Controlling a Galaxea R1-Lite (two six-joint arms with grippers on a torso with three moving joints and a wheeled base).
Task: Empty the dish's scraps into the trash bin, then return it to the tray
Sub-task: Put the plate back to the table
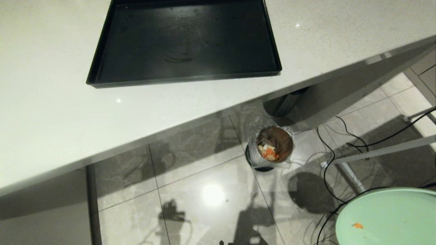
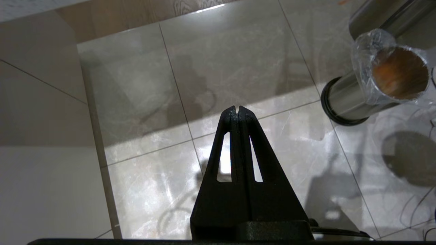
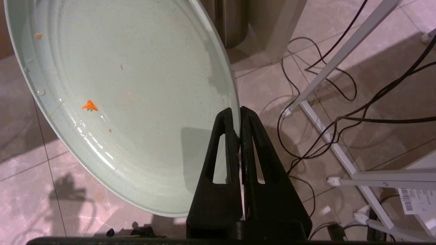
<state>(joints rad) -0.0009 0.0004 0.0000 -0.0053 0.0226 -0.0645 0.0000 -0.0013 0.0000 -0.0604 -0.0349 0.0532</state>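
1. My right tool (image 3: 239, 126) is closed on the rim of the dish (image 3: 136, 102); the two fingers pinch the thin edge with almost no gap, and the dish hangs out to one side of the grip, over the floor

2. In the head view the dish (image 1: 391, 214) shows at the lower right corner, well apart from the tray (image 1: 184, 41), which lies on the white desk (image 1: 51, 102) with nothing in it

3. The scraps (image 1: 268, 152) lie inside the trash bin (image 1: 272, 146), on the clear liner. The bin stands on the floor just beside the desk edge. On the dish I see only one small orange crumb (image 3: 89, 105) and a few specks, so I judge the emptying is done and the return to the tray is what remains

4. My left tool (image 2: 238, 110) is shut and holds nothing; it points nearly level, out over the floor tiles, and the bin shows to its side

5. How the dish will handle, in my judgement: it is stiff and smooth, and the shine and drops near its rim suggest it is wet or greasy, so it may slip. Held at one edge only, its weight pulls on the grip and it could turn between the fingers. I would keep the hold on the rim, move slowly, and set it flat on the tray before I open the tool
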